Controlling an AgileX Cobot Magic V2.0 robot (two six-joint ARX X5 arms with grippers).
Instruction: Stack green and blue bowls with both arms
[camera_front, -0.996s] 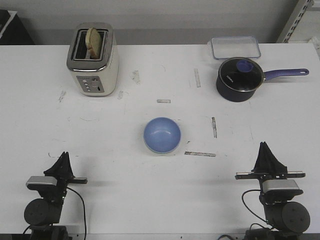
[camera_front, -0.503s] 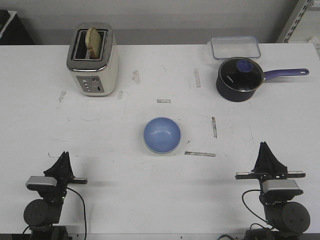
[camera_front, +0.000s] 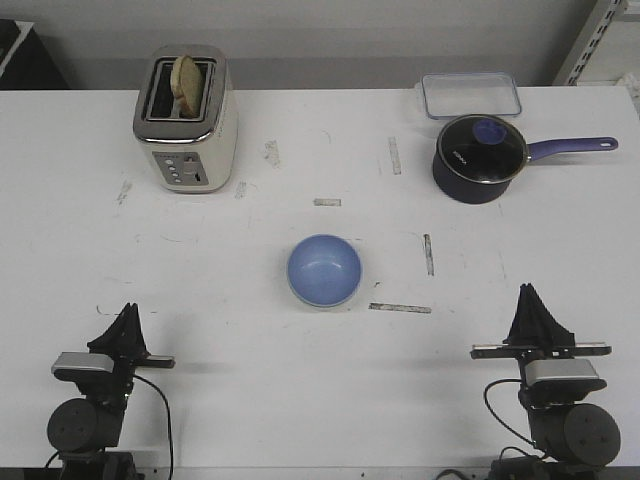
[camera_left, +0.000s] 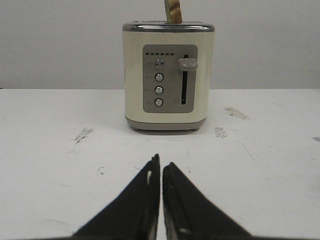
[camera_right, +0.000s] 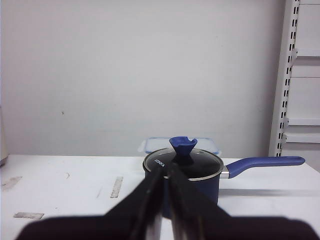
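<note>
Blue bowl (camera_front: 324, 271) sits mid-table; left claw (camera_front: 127, 318) and right claw (camera_front: 529, 299) closed.

The big white tabletop (camera_front: 250, 400) has little scuffs and grey tape marks on it. Behind it is a plain, pale grey wall (camera_right: 140, 70) with nothing hanging on it. At the far right stands a white metal shelf post (camera_right: 286, 75) with rows of small slots, and white shelves stick out beside it. Something dark (camera_front: 25, 55) sits in the far left corner. The light is soft and even, and the shadows are faint.
</note>
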